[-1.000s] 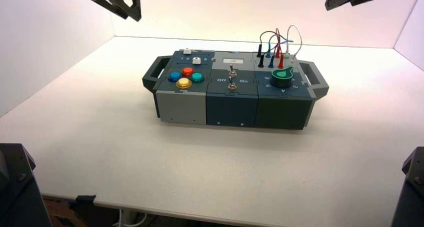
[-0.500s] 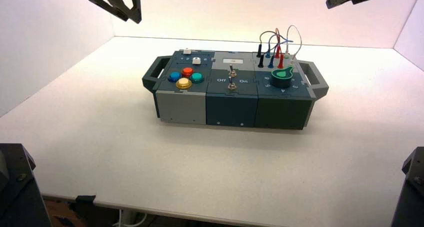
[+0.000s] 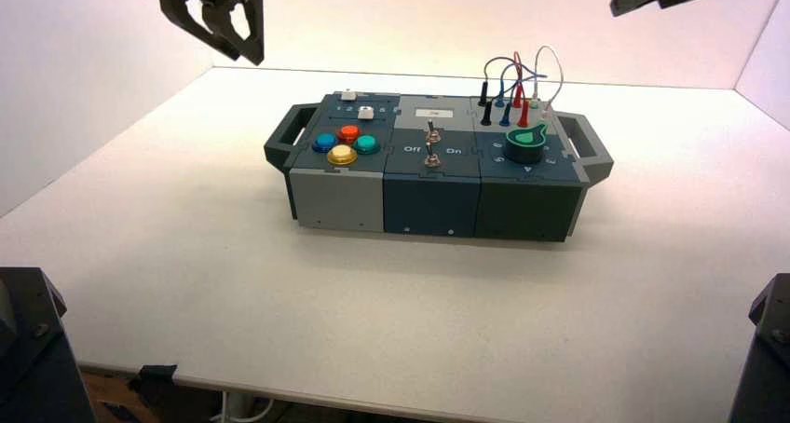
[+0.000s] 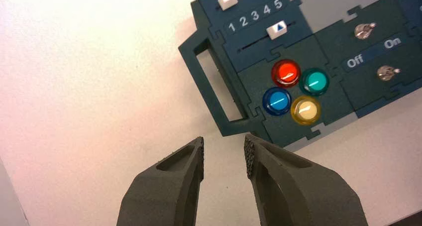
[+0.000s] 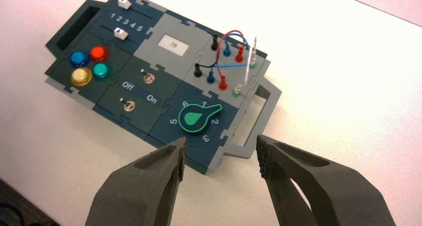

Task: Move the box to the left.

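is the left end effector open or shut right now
Open. In the left wrist view the left end effector shows a clear gap between its fingers, hanging above the box near its end handle, holding nothing.

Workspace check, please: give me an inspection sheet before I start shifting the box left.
Surface: white table, bare around the box.
Job's things: box stands mid-table, untouched; handles at both ends free.
Clutter: nothing seen.
Grippers: left pincer open, raised above the box's left handle end; right pincer open, raised above the green dial end.
Cables: looping wires plugged into the box top, none trailing onto the table.
Surroundings: white walls on three sides.
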Robot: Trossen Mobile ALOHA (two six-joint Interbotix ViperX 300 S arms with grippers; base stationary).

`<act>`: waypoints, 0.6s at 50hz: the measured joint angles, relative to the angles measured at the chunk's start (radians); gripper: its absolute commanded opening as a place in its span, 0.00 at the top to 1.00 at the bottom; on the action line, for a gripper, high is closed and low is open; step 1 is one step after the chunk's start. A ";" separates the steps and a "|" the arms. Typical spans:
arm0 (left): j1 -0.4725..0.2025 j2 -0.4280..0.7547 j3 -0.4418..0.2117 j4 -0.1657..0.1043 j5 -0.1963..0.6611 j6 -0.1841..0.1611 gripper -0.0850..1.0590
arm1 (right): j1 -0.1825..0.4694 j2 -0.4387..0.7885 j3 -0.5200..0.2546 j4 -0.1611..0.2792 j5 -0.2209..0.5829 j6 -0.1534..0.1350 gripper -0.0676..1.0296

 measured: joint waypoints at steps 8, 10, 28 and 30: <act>0.028 0.040 -0.051 -0.005 0.037 -0.037 0.55 | -0.117 0.006 -0.009 0.000 0.000 0.003 0.31; 0.034 0.052 -0.072 -0.005 0.049 -0.041 0.57 | -0.146 0.012 -0.018 0.000 0.000 0.002 0.35; 0.044 0.249 -0.261 -0.008 0.196 -0.048 0.84 | -0.273 0.213 -0.071 0.003 -0.025 0.003 0.83; 0.049 0.282 -0.275 -0.006 0.209 -0.043 0.89 | -0.284 0.250 -0.078 0.003 -0.026 0.002 0.90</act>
